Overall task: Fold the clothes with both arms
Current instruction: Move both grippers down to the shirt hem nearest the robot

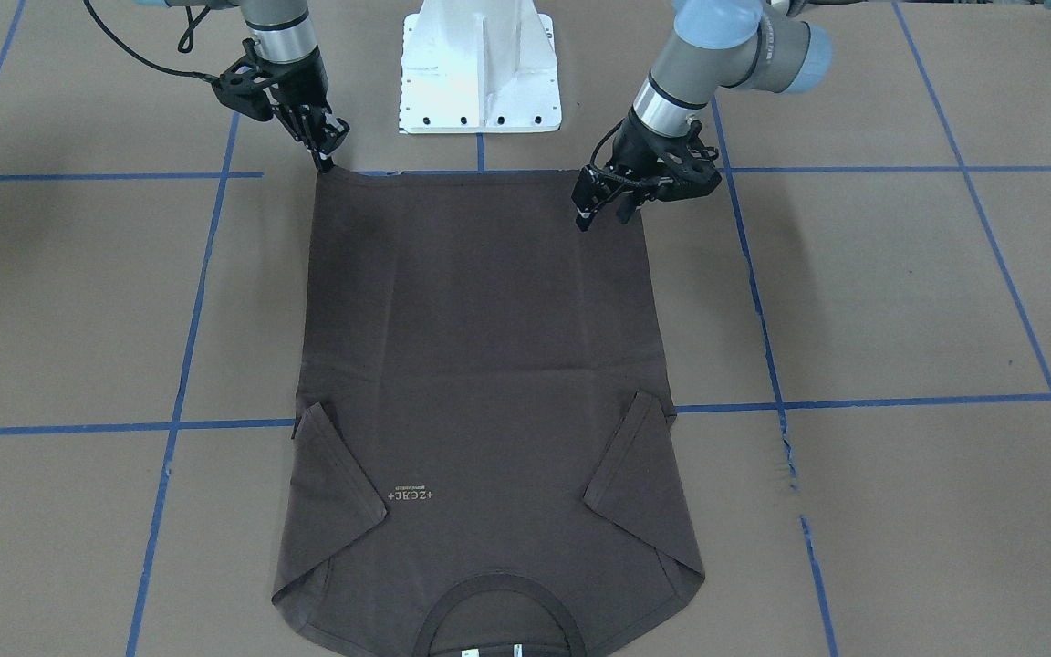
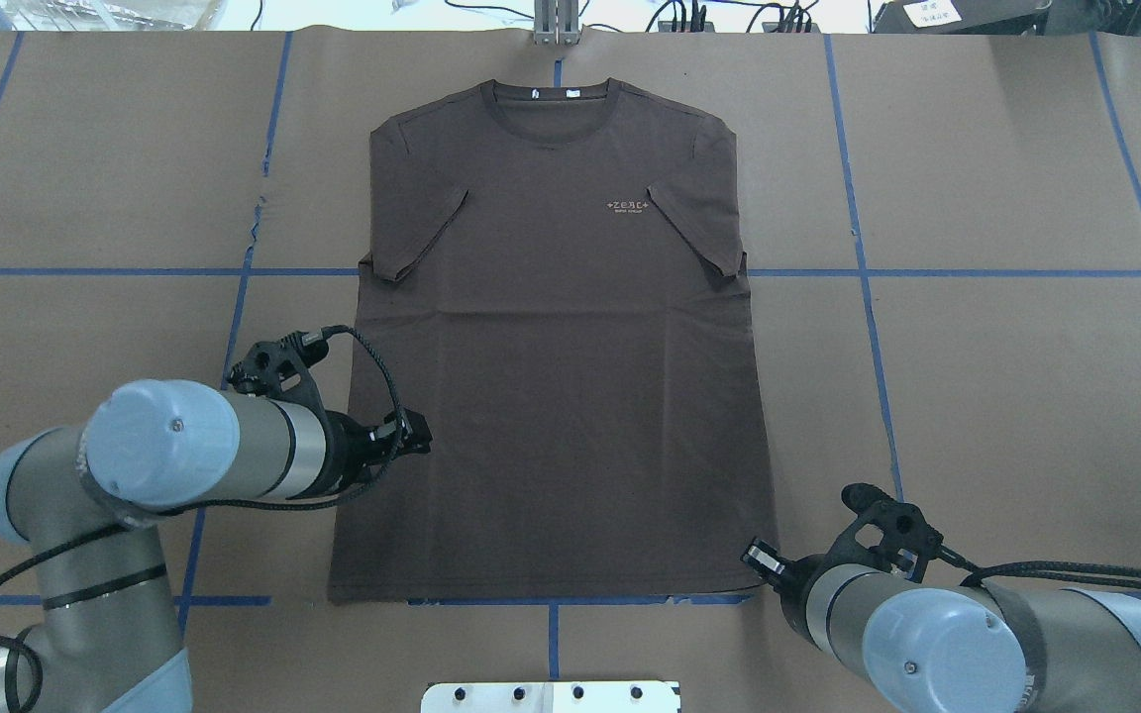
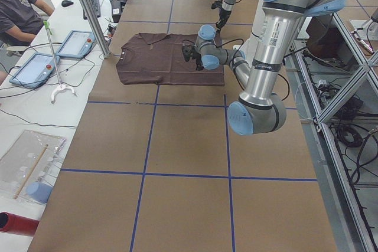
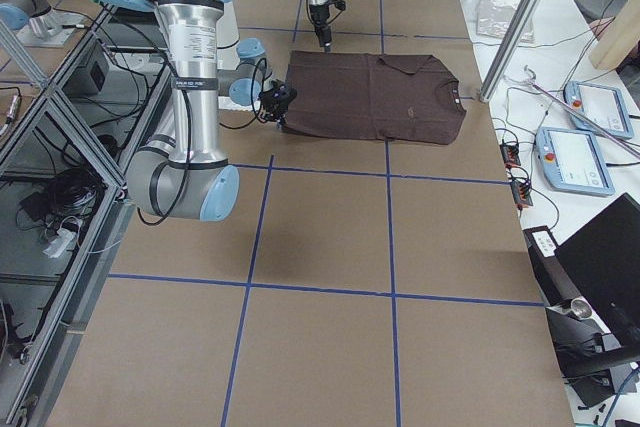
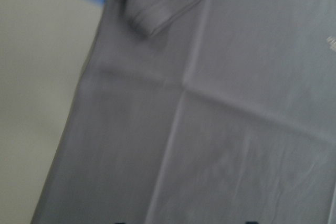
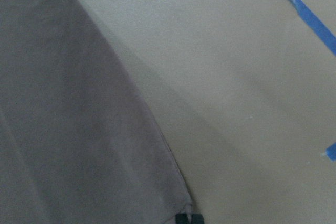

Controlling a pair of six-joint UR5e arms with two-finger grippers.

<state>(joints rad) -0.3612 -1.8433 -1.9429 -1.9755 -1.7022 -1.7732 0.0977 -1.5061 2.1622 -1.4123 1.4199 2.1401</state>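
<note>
T-shirt [image 2: 561, 347] flat, chest lettering up, collar far from both grippers; right gripper [image 1: 325, 162] fingers pressed together, pinching one hem corner; left gripper [image 1: 600, 217] fingers spread, holding nothing, shirt below them near other hem corner.

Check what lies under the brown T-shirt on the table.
The T-shirt lies flat on the brown table cover. Blue tape lines run up to its edges and vanish beneath it. Whether anything else is under the cloth is hidden.

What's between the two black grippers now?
Only bare hem of the dark brown T-shirt, from left gripper to right gripper; front-facing view shows it.
</note>
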